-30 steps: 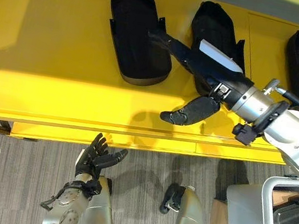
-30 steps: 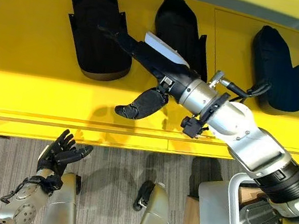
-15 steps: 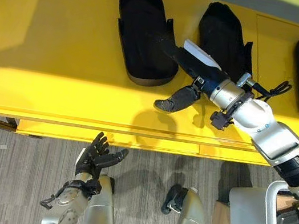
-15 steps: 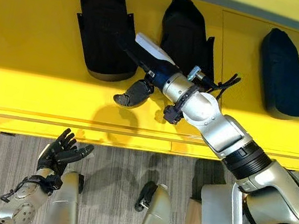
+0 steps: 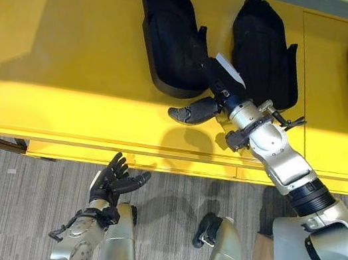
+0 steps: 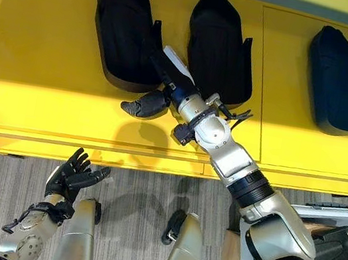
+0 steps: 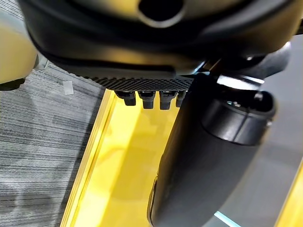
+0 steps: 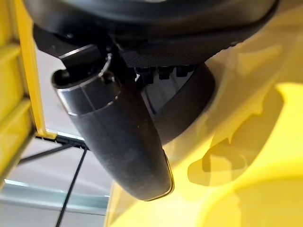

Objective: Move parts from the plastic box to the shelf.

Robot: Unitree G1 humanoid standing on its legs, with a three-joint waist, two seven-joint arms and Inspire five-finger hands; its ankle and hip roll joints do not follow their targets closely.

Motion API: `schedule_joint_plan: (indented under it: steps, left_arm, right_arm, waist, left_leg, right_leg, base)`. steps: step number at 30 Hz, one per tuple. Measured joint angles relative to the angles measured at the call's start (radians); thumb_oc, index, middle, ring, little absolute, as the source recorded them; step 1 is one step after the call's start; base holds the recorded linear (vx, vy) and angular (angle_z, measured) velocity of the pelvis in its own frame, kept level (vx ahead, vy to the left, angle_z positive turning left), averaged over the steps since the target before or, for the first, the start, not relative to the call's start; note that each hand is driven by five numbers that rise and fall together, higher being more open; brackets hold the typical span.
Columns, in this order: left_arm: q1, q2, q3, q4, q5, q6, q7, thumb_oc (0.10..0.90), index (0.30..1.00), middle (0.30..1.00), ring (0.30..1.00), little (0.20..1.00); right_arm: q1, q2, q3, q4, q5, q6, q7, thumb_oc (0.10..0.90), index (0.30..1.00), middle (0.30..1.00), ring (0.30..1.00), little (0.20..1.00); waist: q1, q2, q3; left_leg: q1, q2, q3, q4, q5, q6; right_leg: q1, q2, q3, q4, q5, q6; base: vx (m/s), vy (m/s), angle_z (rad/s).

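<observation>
Right hand reaches over yellow shelf, fingers straight, against leftmost black part, thumb splayed, holding nothing. That part lies on the shelf, long axis near-far, narrow end far. Second part just right, parallel. Left hand high over carpet, fingers spread.

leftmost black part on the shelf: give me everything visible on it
The leftmost black part is a matte black, elongated, shoe-like molded shell with a rounded far end, a broader near end and a small tab sticking out on its right side. It lies flat on the yellow shelf, beside a similar part to its right, not touching it. The right hand reaches to its near right edge, fingers straight against it; whether they actually touch is unclear.
</observation>
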Motion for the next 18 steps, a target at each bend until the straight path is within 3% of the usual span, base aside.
schedule_joint_plan:
  steps: [18]
  left_arm:
    - [-0.002, -0.001, 0.0, 0.0, 0.001, 0.0, 0.003, 0.9, 1.0, 1.0, 1.0, 1.0]
  right_arm:
    - [0.007, -0.001, -0.003, -0.049, 0.039, 0.004, 0.003, 0.9, 1.0, 1.0, 1.0, 1.0]
  waist:
    - [-0.002, 0.0, 0.0]
  left_leg:
    - [-0.006, 0.0, -0.005, 0.001, 0.003, 0.0]
  right_leg:
    - [-0.001, 0.001, -0.003, 0.001, 0.0, 0.0]
  base:
    - [0.0, 0.0, 0.0]
